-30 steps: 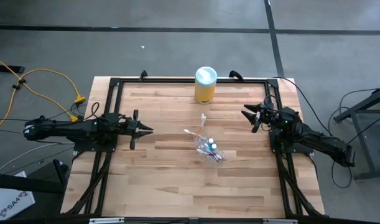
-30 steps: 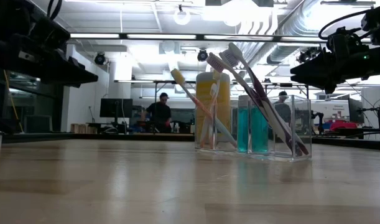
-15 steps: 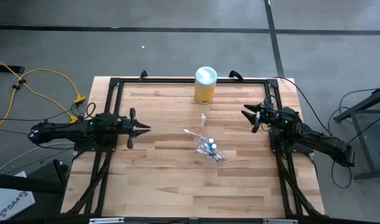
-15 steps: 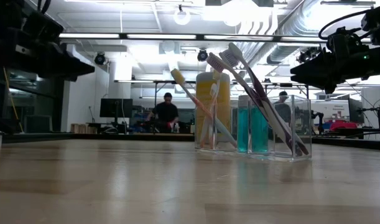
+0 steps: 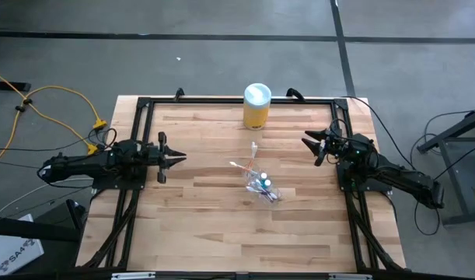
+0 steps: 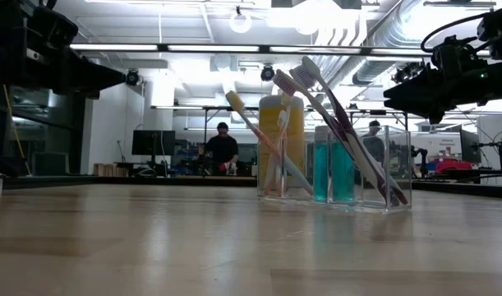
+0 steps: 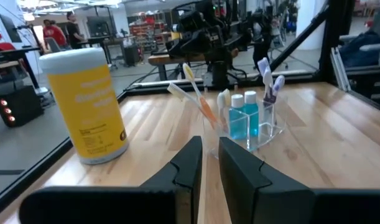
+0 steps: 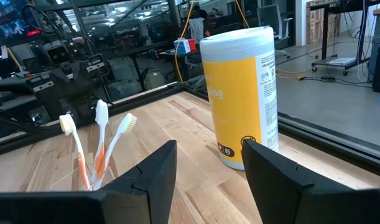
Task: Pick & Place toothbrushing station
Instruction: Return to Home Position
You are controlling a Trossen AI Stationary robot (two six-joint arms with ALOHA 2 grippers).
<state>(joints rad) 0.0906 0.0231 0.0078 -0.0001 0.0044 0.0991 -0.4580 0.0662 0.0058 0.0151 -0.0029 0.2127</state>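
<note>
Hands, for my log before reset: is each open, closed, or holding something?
Left hand: closed, holding nothing.
Right hand: open, holding nothing.

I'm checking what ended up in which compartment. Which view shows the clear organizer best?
The low view: the clear organizer stands side-on, its compartments, toothbrushes and blue tubes plain. The high view shows it small from above; the left wrist view, farther off at an angle; the right wrist view, mostly the brush heads.

A: Floor?
B: Grey concrete (image 5: 221,62) w/ dark seams, yellow cable (image 5: 58,97) lying on it.
A: Room behind?
B: Open lab: white ceiling ducts (image 6: 398,33), round lamp (image 6: 240,20), strip lights (image 6: 193,48) — dark monitor (image 6: 152,141), a person (image 6: 223,148) at a far desk.
</note>
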